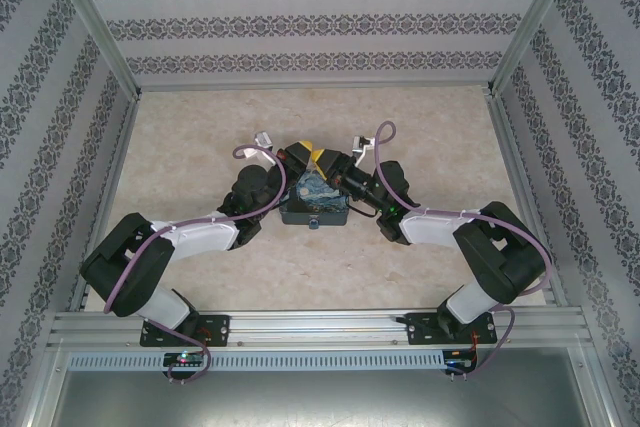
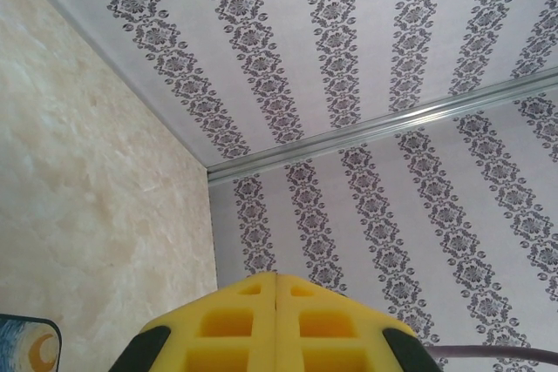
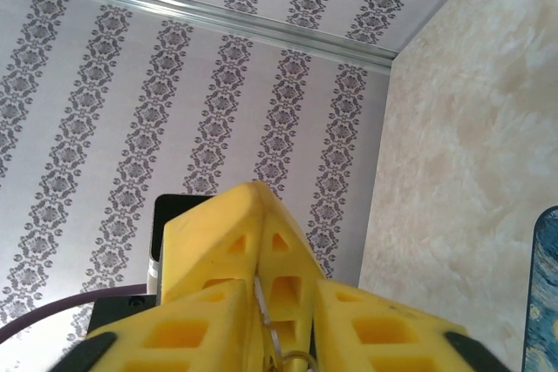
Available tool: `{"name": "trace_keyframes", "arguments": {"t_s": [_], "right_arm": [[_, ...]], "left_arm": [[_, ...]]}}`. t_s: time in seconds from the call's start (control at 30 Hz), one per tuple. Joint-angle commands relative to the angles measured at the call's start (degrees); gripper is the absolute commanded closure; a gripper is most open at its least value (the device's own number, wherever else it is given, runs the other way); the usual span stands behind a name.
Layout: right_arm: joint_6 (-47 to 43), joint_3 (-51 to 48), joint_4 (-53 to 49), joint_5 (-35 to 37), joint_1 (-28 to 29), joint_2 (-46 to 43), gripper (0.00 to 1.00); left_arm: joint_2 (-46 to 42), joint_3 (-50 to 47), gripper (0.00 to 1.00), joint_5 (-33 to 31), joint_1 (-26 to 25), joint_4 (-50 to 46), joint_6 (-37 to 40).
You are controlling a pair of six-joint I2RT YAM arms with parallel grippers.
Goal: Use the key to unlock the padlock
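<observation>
In the right wrist view, the key (image 3: 266, 315), a thin silvery sliver with a brass ring (image 3: 295, 360) at its lower end, comes out of the seam between the left gripper's yellow fingers (image 3: 218, 241), which are pressed together on it. My right gripper (image 3: 277, 289) stands open, its fingers (image 3: 174, 337) apart on either side of the key. Seen from the left wrist, the left gripper (image 2: 276, 276) is shut. From above, both grippers meet at the yellow tips (image 1: 318, 159), just beyond the painted case (image 1: 315, 202). The padlock is visible at the case's front edge.
The blue-and-yellow Starry Night case sits mid-table under both wrists; its corner (image 2: 30, 346) and its edge (image 3: 545, 294) reach into the wrist views. Patterned walls (image 1: 320, 22) and metal rails (image 1: 310, 327) enclose the beige tabletop (image 1: 200, 127).
</observation>
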Motion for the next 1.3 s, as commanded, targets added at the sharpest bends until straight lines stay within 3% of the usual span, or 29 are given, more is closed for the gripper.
{"name": "trace_keyframes", "arguments": {"t_s": [0.0, 0.13, 0.3, 0.57, 0.83, 0.87, 0.93, 0.97, 1.13, 1.27], "right_arm": [[0.28, -0.97, 3.44, -0.5, 0.55, 0.51, 0.76], [0.34, -1.22, 3.71, -0.53, 0.54, 0.44, 0.83], [0.46, -1.88, 3.97, -0.33, 0.42, 0.29, 1.0], [0.38, -4.86, 3.72, 2.42, -0.8, -2.14, 1.0], [0.19, -3.58, 3.11, 0.69, -1.11, -1.73, 1.0], [0.12, -3.75, 3.05, 0.49, -1.25, -1.82, 1.0], [-0.04, -4.53, 2.87, 0.07, -1.71, -2.34, 1.0], [-0.27, -5.08, 2.52, -0.38, -2.06, -2.71, 1.0], [-1.49, -6.93, -0.16, -3.26, -4.03, -4.84, 1.0], [-3.4, -6.47, -4.57, -6.66, -6.04, -5.51, 1.0]], "left_arm": [[0.1, 1.66, 1.0, -0.48, -0.96, 3.52, -0.2], [0.18, 1.71, 1.0, -0.57, -1.04, 3.43, -0.2], [0.18, 1.7, 1.0, -0.87, -1.3, 3.38, -0.21], [-0.71, 0.2, 1.0, -3.04, -2.0, 3.8, -0.46], [-1.52, -0.72, 0.98, -3.29, -2.62, 2.83, -0.87], [-2.19, -1.21, 0.85, -3.74, -2.67, 2.23, -0.97], [-4.72, -2.9, 0.41, -5.29, -2.54, -0.12, -1.18], [-7.0, -4.09, 0.25, -6.02, -2.38, -2.2, -1.06], [-22.67, -7.63, 0.02, -5.63, -1.17, -25.18, 2.47], [-33.74, -6.93, 0.01, -0.76, -0.22, -47.91, 10.74]]}}
